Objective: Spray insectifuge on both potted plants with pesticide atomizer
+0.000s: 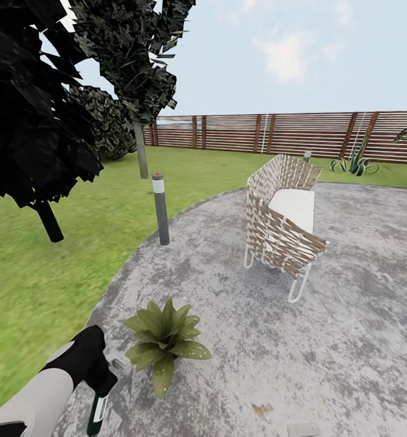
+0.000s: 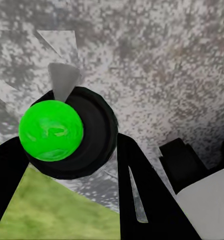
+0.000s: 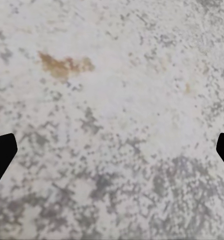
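Observation:
One potted plant (image 1: 164, 340), a low rosette of broad green leaves, stands on the grey patio near its lawn edge; the second plant is out of view. My left gripper (image 1: 99, 385) hangs just left of that plant, shut on the pesticide atomizer (image 1: 97, 416), a dark green bottle with a pale label pointing down. The left wrist view looks at the atomizer (image 2: 71, 135) end-on, a round black body with a bright green dome, between my black fingers (image 2: 142, 195). My right gripper (image 3: 112, 155) is open over bare patio, its fingertips (image 3: 1, 155) far apart at the view's edges.
A grey bollard (image 1: 160, 209) stands at the patio edge beyond the plant. A woven chair (image 1: 285, 224) sits mid-patio. A dark tree trunk (image 1: 48, 221) rises from the lawn at left. The slatted fence (image 1: 288, 133) and an agave (image 1: 355, 162) close the back.

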Controlling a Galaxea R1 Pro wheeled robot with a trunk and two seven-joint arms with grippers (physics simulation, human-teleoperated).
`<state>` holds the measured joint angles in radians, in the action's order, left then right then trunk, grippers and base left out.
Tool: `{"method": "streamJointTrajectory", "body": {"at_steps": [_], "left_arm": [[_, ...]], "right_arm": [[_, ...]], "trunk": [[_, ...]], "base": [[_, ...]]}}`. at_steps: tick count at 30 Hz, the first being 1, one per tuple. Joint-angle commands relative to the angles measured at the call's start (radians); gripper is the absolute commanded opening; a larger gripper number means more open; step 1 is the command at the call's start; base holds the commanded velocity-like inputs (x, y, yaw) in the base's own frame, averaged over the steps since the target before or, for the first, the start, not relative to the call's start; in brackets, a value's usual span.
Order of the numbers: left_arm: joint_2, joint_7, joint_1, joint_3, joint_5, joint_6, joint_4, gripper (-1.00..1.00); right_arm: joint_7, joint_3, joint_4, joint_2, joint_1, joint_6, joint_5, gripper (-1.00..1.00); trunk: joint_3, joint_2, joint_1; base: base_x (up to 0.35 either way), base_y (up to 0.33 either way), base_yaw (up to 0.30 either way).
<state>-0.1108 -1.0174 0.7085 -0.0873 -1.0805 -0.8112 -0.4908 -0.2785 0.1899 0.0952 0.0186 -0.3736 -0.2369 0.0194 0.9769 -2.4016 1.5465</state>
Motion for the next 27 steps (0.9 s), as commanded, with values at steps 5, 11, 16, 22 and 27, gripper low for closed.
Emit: {"method": "streamJointTrajectory", "body": {"at_steps": [5, 11, 16, 22, 27], "left_arm": [[-0.006, -0.005, -0.001, -0.011, -0.009, 0.049, 0.001, -1.00], [-0.004, 0.036, -0.001, -0.013, -0.008, 0.055, 0.002, -1.00], [0.000, 0.071, -0.001, -0.013, -0.007, 0.056, 0.008, -1.00], [0.002, 0.077, -0.004, -0.012, -0.007, 0.056, 0.025, -1.00], [0.003, 0.077, -0.017, -0.012, -0.006, 0.056, 0.027, -1.00]], "right_arm": [[-0.005, 0.005, -0.001, 0.000, -0.001, -0.002, 0.003, 1.00], [-0.005, 0.005, 0.000, -0.002, -0.001, -0.003, 0.066, 1.00], [-0.004, 0.005, 0.002, -0.002, -0.001, -0.004, 0.082, 1.00], [-0.002, 0.010, 0.001, -0.001, -0.001, -0.004, 0.082, 1.00], [-0.002, 0.010, 0.000, -0.002, -0.001, -0.003, 0.082, 1.00]], "trunk": [[0.006, -0.007, 0.004], [0.034, -0.049, 0.027], [0.057, -0.084, 0.046], [0.081, -0.099, 0.055], [0.084, -0.100, 0.056]], "base": [[0.000, 0.000, 0.000], [0.000, 0.000, 0.000], [0.000, 0.000, 0.000], [0.000, 0.000, 0.000], [0.000, 0.000, 0.000]]}}
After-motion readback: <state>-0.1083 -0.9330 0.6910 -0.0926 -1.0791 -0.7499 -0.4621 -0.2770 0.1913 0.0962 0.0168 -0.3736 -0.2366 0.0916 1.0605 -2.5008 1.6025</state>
